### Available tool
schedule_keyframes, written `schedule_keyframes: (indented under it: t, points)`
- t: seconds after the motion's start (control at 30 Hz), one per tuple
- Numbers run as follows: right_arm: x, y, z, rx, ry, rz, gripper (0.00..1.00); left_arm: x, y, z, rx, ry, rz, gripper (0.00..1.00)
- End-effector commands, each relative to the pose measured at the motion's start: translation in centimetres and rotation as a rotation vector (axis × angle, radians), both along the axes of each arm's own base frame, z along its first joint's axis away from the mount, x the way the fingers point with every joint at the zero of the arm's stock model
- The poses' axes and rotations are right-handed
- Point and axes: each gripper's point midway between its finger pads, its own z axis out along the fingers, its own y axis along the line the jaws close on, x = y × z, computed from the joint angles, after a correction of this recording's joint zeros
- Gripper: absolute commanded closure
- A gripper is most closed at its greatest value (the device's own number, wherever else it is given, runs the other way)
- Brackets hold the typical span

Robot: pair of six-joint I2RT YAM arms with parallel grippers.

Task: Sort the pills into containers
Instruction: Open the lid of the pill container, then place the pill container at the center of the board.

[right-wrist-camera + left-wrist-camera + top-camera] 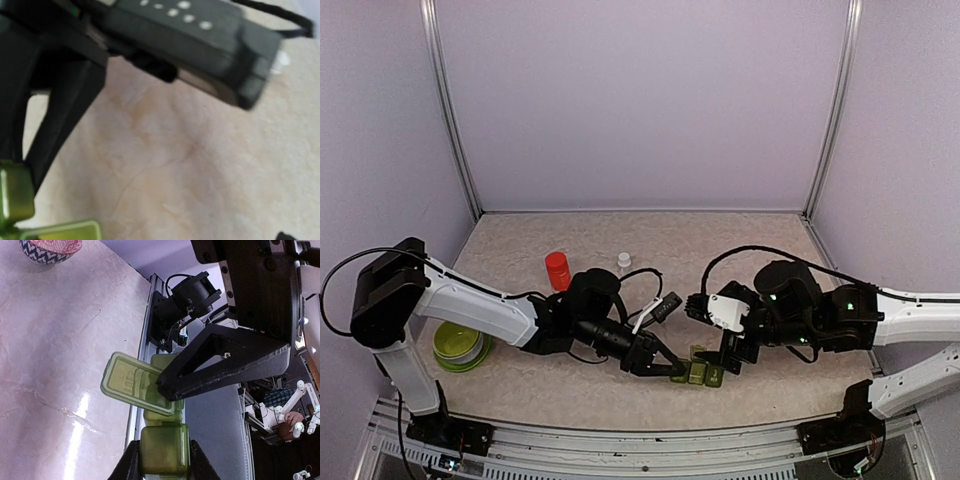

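Lid-opening was the step in hand: left hand (161, 460) pinched the containers (162, 447), right hand (728, 352) spread at a raised lid (134, 382). Next, probably finish swinging it back.

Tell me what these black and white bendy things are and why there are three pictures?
They are two robot arms fixed to a table. One camera looks down from above; the other two sit on the arms' wrists, so you see very close up. The left gripper is shut on one end of a green strip of little pill containers, seen close in the left wrist picture, where one lid stands open. The right gripper hangs open just over the strip, one finger by that lid. Also on the table: a red bottle, a small white cap and a lime-green bowl.
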Motion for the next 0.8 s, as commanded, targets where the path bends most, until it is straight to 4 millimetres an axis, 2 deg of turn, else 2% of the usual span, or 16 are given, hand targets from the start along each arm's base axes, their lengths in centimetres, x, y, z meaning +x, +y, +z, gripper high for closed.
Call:
schedule_keyframes:
  t: [0.0, 0.13, 0.3, 0.53, 0.77]
  points:
    - [1.2, -1.2, 3.1, 0.069, -0.068, -0.088, 0.0, 1.8, -0.5, 3.7, -0.111, -0.047, 0.052, 1.0]
    - [2.2, -2.7, 5.6, 0.144, -0.123, -0.177, 0.0, 3.1, 0.0, 2.9, -0.107, -0.007, 0.1, 1.0]
    - [3.5, -4.4, 7.2, 0.195, -0.18, -0.282, 0.0, 4.4, 0.1, 1.9, -0.094, 0.022, 0.129, 1.0]
    - [4.0, -5.1, 7.5, 0.219, -0.198, -0.324, 0.0, 7.0, 0.4, -0.8, -0.056, 0.083, 0.175, 1.0]
    - [4.2, -5.2, 6.8, 0.198, -0.196, -0.333, 0.0, 11.6, 1.1, -4.3, 0.008, 0.127, 0.26, 1.0]
